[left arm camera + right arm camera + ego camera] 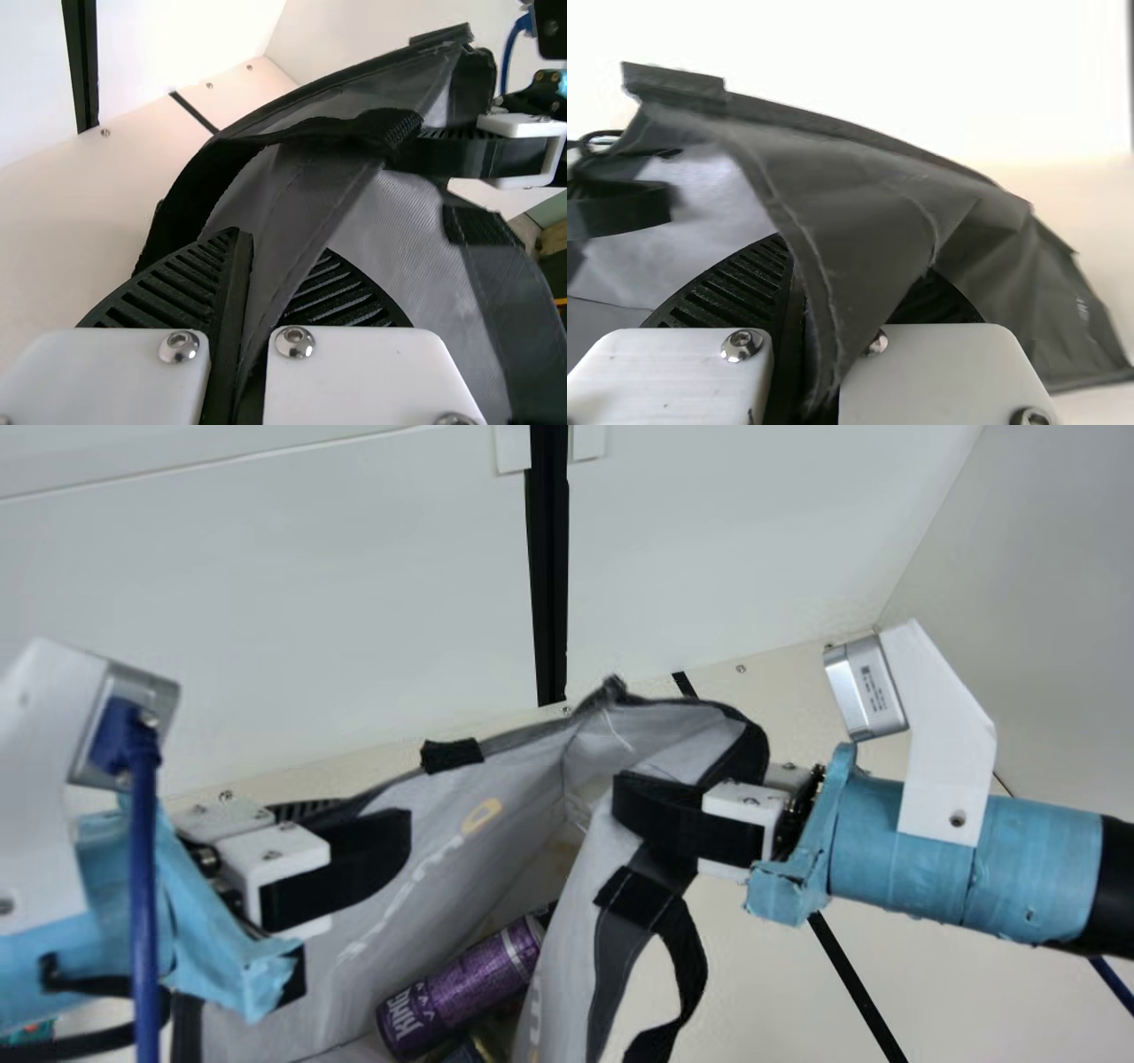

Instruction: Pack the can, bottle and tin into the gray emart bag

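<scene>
Pinching the gray bag [478,859] by its edges, the left end effector [376,828] and right end effector [660,797] spread its mouth — a purple can [469,985] lies inside.

The left pincer [383,831] and right pincer [640,802] face each other, both clamped closed.

The bag [496,850] is matt cloth — the can [465,985], glossy metal.

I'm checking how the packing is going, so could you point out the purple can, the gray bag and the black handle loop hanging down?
Purple can [469,988]: main view, the middle of its side.
Gray bag [496,864]: main view, its inner wall.
Black handle loop [693,961]: main view, its hanging strap.
</scene>
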{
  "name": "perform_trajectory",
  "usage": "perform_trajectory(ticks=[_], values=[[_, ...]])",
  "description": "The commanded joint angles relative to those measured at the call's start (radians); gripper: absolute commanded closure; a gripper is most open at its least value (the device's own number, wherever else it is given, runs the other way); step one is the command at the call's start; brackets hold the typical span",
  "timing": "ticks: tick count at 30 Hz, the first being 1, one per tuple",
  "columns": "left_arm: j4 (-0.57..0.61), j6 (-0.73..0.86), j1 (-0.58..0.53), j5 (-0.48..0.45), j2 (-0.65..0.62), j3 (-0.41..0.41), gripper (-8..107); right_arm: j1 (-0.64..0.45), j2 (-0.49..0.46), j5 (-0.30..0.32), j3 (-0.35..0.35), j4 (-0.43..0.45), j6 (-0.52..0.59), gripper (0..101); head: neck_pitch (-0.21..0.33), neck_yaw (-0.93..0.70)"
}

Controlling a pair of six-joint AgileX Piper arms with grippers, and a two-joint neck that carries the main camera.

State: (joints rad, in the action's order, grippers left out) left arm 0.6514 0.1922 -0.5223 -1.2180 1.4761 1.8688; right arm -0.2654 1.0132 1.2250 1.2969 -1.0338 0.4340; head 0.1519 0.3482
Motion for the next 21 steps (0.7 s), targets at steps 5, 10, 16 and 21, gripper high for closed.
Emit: perform_trajectory(ticks=[5, 10, 16, 21], values=[[0.015, 0.045, 0.000, -0.002, 0.022, -0.029, 89, -0.004, 0.015, -0.005, -0.007, 0.071, 0.008, 101, 0.023, 0.001], [0.030, 0.095, 0.018, -0.002, 0.054, -0.031, 89, -0.007, 0.040, -0.005, -0.017, 0.072, 0.034, 101, 0.023, 0.001], [0.043, 0.152, 0.043, -0.002, 0.107, -0.007, 89, -0.014, 0.080, -0.005, -0.020, 0.051, 0.088, 101, 0.023, 0.001], [0.048, 0.194, 0.059, -0.002, 0.161, 0.037, 89, -0.026, 0.120, -0.005, -0.008, 0.040, 0.142, 101, 0.023, 0.001]])
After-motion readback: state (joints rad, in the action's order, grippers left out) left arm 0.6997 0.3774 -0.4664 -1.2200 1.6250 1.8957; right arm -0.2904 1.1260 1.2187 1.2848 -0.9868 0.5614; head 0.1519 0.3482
